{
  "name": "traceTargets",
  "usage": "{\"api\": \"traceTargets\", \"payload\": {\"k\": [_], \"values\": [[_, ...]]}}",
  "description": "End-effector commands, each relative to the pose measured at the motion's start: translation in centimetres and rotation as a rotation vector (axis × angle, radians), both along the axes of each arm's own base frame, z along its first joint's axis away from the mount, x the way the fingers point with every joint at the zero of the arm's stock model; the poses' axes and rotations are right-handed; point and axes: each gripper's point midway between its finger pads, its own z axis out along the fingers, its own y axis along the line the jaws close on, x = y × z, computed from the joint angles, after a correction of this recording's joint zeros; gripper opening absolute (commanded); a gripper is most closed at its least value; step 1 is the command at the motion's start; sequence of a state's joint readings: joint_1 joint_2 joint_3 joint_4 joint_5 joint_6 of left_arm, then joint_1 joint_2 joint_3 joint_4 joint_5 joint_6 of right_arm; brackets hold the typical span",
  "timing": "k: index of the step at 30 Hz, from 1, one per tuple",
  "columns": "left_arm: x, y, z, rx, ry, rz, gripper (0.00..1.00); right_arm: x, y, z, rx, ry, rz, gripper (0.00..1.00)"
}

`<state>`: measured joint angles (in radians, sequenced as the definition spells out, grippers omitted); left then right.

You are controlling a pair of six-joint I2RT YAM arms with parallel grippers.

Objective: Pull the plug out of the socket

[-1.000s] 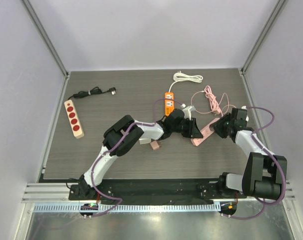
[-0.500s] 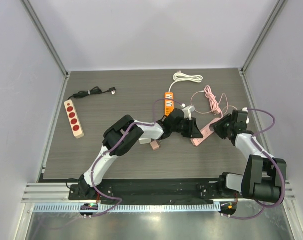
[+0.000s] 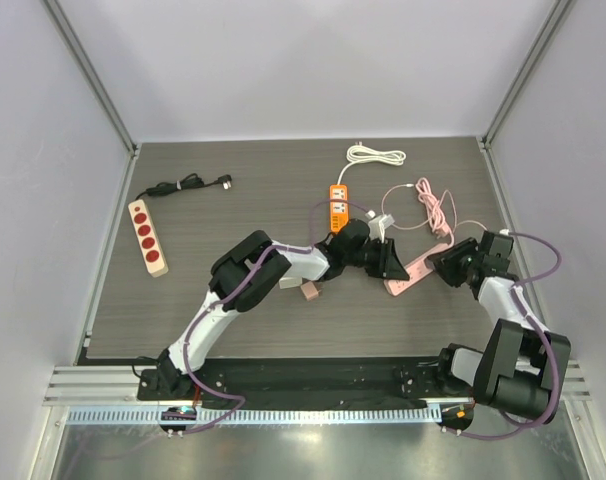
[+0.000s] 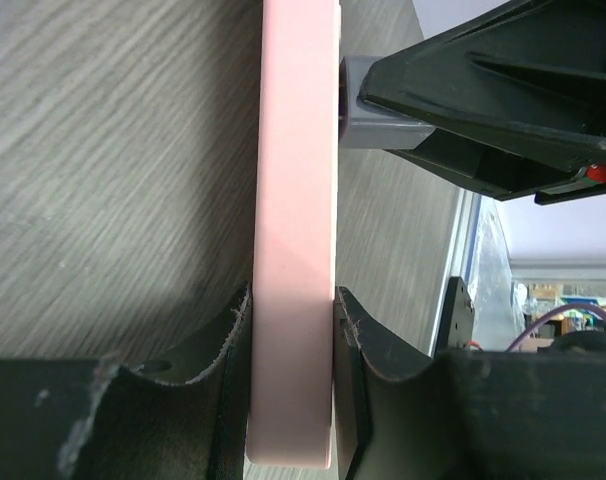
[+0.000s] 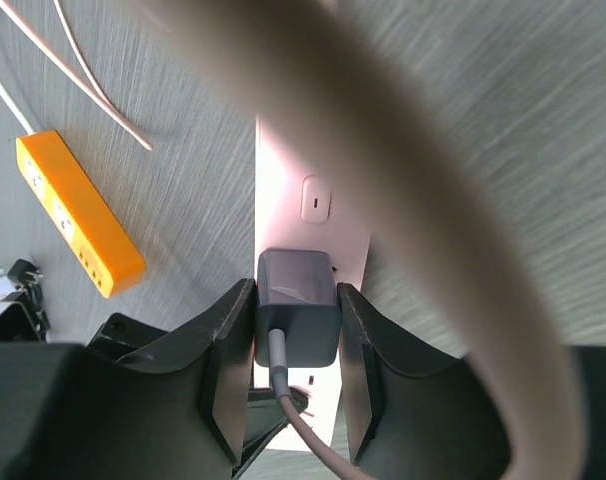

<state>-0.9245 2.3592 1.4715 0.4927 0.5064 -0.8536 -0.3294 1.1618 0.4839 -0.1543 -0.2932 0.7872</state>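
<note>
A pink power strip lies right of the table's middle, also seen edge-on in the left wrist view and in the right wrist view. My left gripper is shut on its near end; the pads press its socket face and its back. A grey plug with a grey cable sits in the strip's socket. My right gripper is shut on that plug, also seen in the left wrist view. The plug still touches the strip's face.
An orange power strip with a white cable lies behind the left gripper. A pink cable coils at the back right. A beige strip with red sockets and a black cable lie at the left. A small block sits under the left arm.
The right arm and its gripper have shifted to the right and a little nearer, and the pink strip's right end has swung with it. The left gripper keeps its hold.
</note>
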Motion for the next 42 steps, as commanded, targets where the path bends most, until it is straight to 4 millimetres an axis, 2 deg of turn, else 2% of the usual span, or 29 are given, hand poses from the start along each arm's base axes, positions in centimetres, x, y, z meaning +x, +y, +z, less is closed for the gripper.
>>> {"api": "traceTargets", "payload": {"k": [1, 11, 19, 24, 28, 31, 32, 34, 35, 36, 37, 38, 39, 40, 41, 42], "values": [[1.7, 6.3, -10.4, 0.313, 0.148, 0.166, 0.0, 0.3, -1.6, 2.4, -0.026, -0.072, -0.044, 0.01], [1.9, 6.8, -10.7, 0.339, 0.135, 0.181, 0.0, -1.1, -2.3, 4.3, -0.059, -0.065, -0.069, 0.01], [2.3, 7.4, -10.7, 0.371, 0.11, 0.211, 0.0, -2.2, -2.7, 4.4, -0.12, -0.036, -0.06, 0.01], [2.0, 7.1, -10.7, 0.379, 0.098, 0.203, 0.0, -2.4, -3.8, 6.7, -0.221, -0.064, -0.057, 0.01], [1.3, 5.9, -10.1, 0.375, 0.067, 0.158, 0.0, -1.5, -4.1, 8.6, -0.251, -0.083, -0.021, 0.01], [0.4, 4.8, -9.0, 0.355, 0.035, 0.117, 0.0, -0.6, -4.1, 11.4, -0.282, -0.143, 0.008, 0.01], [0.1, 4.4, -8.4, 0.343, 0.016, 0.098, 0.0, -0.1, -4.1, 13.2, -0.299, -0.179, 0.014, 0.01], [-0.6, 3.8, -7.6, 0.321, -0.008, 0.07, 0.03, 0.2, -3.9, 14.8, -0.317, -0.202, 0.025, 0.01], [-0.4, 3.0, -5.8, 0.257, -0.047, 0.049, 0.05, 0.7, -3.4, 16.6, -0.33, -0.245, 0.038, 0.01], [-0.8, 3.3, -5.9, 0.245, -0.052, 0.043, 0.15, 1.0, -3.0, 17.7, -0.333, -0.269, 0.051, 0.01], [-0.8, 3.1, -5.0, 0.207, -0.073, 0.04, 0.23, 1.3, -2.5, 18.6, -0.334, -0.292, 0.06, 0.01], [-0.8, 3.1, -4.4, 0.183, -0.092, 0.04, 0.31, 1.8, -1.1, 20.3, -0.335, -0.333, 0.095, 0.01], [-0.6, 2.5, -2.0, 0.109, -0.14, 0.034, 0.44, 2.1, -0.4, 20.9, -0.329, -0.346, 0.113, 0.01], [-1.1, 2.9, -2.0, 0.102, -0.145, 0.022, 0.48, 2.3, 0.2, 21.3, -0.327, -0.348, 0.126, 0.01], [-1.2, 2.9, -1.1, 0.082, -0.166, 0.017, 0.53, 2.6, 1.2, 22.2, -0.321, -0.365, 0.148, 0.01], [-1.5, 3.2, -0.6, 0.066, -0.201, -0.008, 0.58, 2.8, 3.0, 22.0, -0.313, -0.361, 0.2, 0.01]]}}
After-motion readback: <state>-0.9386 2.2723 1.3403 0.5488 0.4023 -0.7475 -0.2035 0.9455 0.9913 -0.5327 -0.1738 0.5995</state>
